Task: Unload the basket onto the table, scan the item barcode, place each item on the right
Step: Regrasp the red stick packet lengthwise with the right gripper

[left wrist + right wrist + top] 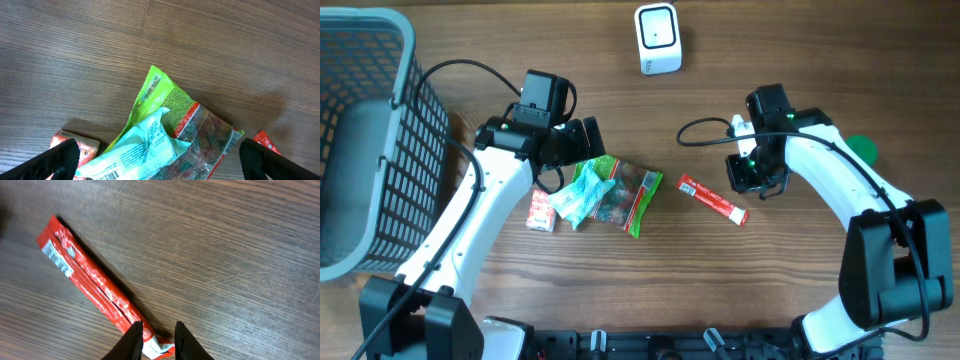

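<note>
Red stick pack (92, 282) lies with one end below right jaws.

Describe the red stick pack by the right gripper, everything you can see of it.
The red stick pack is a long, narrow sachet of glossy film, red with small white print. It has a barcode-like white patch near one end and a white crimp at the other. It lies flat and slanted on the wooden table, right of the snack pile and apart from it. The right gripper hovers above the crimped end, jaws narrowly apart.
</note>
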`<state>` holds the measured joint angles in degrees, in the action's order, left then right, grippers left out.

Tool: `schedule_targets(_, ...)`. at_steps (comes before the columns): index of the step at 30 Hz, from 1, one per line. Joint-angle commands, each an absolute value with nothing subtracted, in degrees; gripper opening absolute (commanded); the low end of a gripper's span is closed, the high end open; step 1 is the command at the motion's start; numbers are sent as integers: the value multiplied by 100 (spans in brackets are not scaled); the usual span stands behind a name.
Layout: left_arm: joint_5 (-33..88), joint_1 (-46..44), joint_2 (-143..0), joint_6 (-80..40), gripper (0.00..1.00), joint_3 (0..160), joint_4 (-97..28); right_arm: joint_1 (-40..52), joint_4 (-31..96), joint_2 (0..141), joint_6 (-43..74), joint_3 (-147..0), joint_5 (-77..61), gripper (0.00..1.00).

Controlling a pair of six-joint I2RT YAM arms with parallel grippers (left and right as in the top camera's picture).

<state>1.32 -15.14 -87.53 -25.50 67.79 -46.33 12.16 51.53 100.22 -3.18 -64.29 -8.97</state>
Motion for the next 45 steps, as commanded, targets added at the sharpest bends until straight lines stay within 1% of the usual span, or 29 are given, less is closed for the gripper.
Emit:
schedule_targets(1,54,-1498,-8733,-2440,100,6849,-4633,1179,5146,9942,-1083,-6163,-947,23)
schedule_targets(2,54,-1498,-8733,-2440,100,6849,-4633,1179,5146,9942,-1201,-6112,-947,24)
schedule_targets(3,54,-1498,-8733,-2440,100,6849,-4633,1179,5137,9942,-1258,-6062,-947,27)
schedule_targets(4,54,-1498,-8733,-2440,100,6849,-4633,1181,5124,9942,-1306,-6018,-950,33)
schedule_targets(6,54,-1498,-8733,-2440,100,6849,-4633,1181,5076,9942,-1347,-5918,-952,40)
schedule_targets(11,54,-1498,-8733,-2440,99,6849,-4633,1181,4956,9942,-1356,-5760,-958,41)
schedule_targets(14,54,-1498,-8733,-2440,100,6849,-4633,1181,4978,9942,-1584,-5760,-1306,40)
schedule_targets(19,54,-1498,-8733,-2440,100,6849,-4633,1181,4993,9942,-1693,-5760,-1511,40)
schedule_targets(21,54,-1498,-8733,-2440,100,6849,-4633,1181,4995,9942,-1765,-5760,-1514,34)
schedule_targets(22,54,-1498,-8733,-2440,100,6849,-4633,1181,4995,9942,-1787,-5760,-1511,25)
schedule_targets(23,54,-1498,-8733,-2440,100,6849,-4633,1181,4995,9942,-1785,-5760,-1511,24)
schedule_targets(25,54,-1498,-8733,-2440,100,6849,-4633,1181,4995,9942,-1780,-5760,-1520,24)
schedule_targets(29,54,-1498,-8733,-2440,100,6849,-4633,1181,5004,9944,-1780,-5760,-1660,28)
schedule_targets(35,54,-1498,-8733,-2440,100,6849,-4633,1181,5039,9942,-1780,-5712,-1658,29)
schedule_targets(36,56,-1498,-8733,-2440,100,6849,-4633,1181,5015,9942,-1778,-5662,-1658,30)
schedule_targets(38,54,-1498,-8733,-2440,100,6849,-4633,1181,4847,9942,-1778,-5487,-1614,34)
schedule_targets(40,56,-1498,-8733,-2440,100,6849,-4633,1181,4718,9944,-1780,-5380,-1614,35)
schedule_targets(42,54,-1498,-8733,-2440,100,6849,-4633,1181,4698,9944,-1780,-5339,-1614,34)
schedule_targets(43,54,-1498,-8733,-2440,100,6849,-4633,1181,4696,9942,-1780,-5321,-1612,32)
schedule_targets(44,56,-1498,-8733,-2440,100,6849,-4633,1181,4696,9942,-1776,-5306,-1612,24)
schedule_targets(45,54,-1498,-8733,-2440,100,6849,-4633,1181,4692,9942,-1747,-5282,-1614,22)
